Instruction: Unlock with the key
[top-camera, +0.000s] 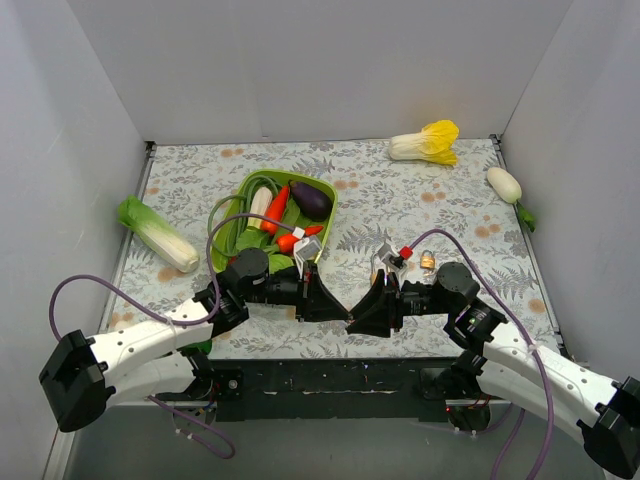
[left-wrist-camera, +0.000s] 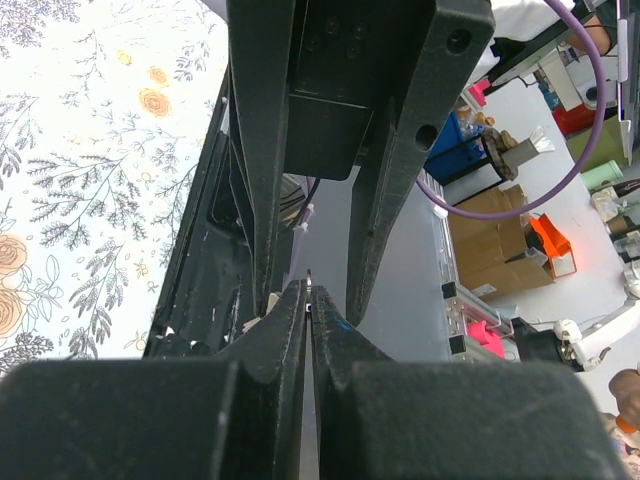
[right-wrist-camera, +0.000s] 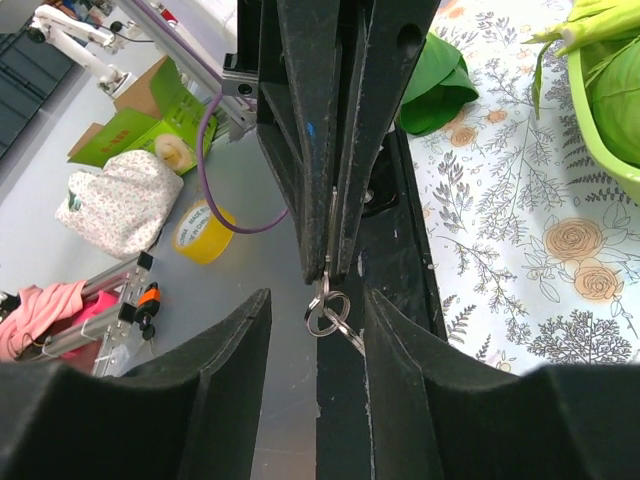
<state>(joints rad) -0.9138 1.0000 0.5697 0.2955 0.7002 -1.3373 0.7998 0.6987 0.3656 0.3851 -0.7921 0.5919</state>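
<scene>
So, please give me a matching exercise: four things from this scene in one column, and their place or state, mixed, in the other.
Things:
1. key
2. padlock
3. right gripper
4. basket

Place or state:
a. open
b. holds vegetables
c. on the table
d. pinched in the shut left gripper

Pairs: 1-d, 2-c, 3-a, 4-b
</scene>
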